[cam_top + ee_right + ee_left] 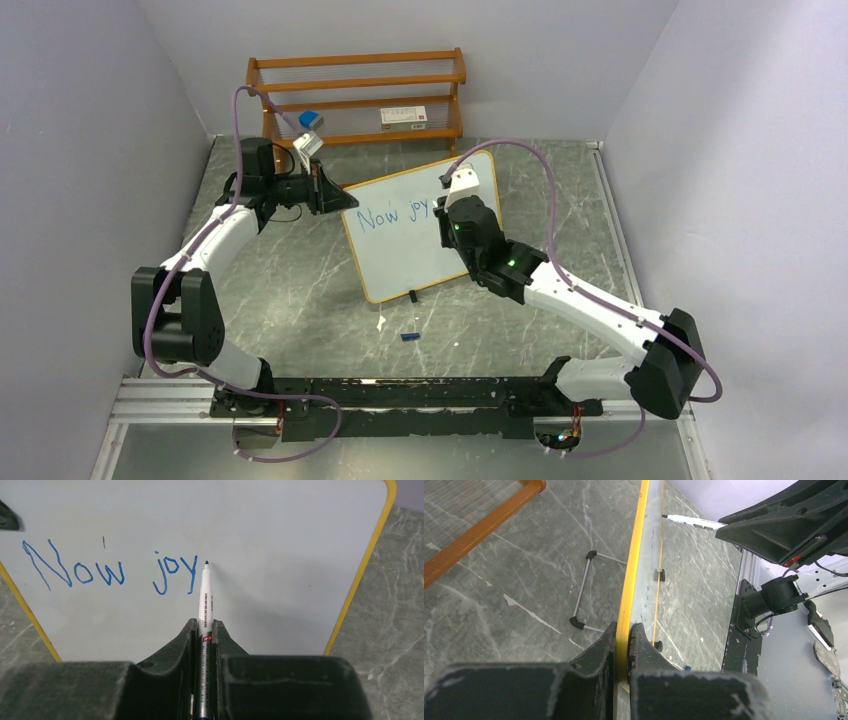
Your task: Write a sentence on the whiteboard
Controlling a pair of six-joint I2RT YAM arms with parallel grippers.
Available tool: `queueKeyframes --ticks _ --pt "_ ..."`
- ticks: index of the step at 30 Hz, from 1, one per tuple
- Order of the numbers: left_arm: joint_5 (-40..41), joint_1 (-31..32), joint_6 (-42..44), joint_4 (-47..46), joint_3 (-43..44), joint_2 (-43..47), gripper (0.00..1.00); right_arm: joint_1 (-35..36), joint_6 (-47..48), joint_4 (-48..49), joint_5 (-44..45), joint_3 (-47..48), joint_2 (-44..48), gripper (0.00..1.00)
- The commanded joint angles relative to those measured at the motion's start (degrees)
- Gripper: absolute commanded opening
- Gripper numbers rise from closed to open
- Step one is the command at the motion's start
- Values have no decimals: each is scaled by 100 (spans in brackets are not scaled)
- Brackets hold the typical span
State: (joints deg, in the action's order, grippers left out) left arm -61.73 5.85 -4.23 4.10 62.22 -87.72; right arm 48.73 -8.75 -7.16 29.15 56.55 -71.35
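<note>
Left arm (pixel 215 240): elbow bent, reaching forward and inward.
Left gripper (pixel 623 632): jaws clamped on whiteboard (pixel 634 565) edge.
Right arm (pixel 590 295): stretched forward-left.
Right gripper (pixel 204 630): pinching marker (pixel 205 595).

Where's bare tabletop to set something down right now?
Bare table right of the whiteboard, up to the wall. Also between the left arm and the board. Crowded: the board face, where the right gripper holds the marker; left gripper clamps its edge; blue cap in front.
</note>
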Motion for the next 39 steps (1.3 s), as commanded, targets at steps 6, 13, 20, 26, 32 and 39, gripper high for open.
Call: queueKeyframes --ticks 6,13,20,26,32,39 --pt "885 233 880 584 -246 -333 5 -77 48 238 94 15 -138 0" --pt "890 233 880 591 -246 -343 5 -92 76 291 92 50 -187 0" --pt "888 233 889 599 -247 -349 5 -101 67 316 107 43 -263 0" --pt "881 233 889 596 -247 -351 5 -113 76 404 123 22 -275 0" --pt "878 233 889 601 -246 -351 5 -109 98 455 47 48 -291 0" --pt "889 233 889 609 -241 -351 5 -110 97 370 -88 105 -301 0"
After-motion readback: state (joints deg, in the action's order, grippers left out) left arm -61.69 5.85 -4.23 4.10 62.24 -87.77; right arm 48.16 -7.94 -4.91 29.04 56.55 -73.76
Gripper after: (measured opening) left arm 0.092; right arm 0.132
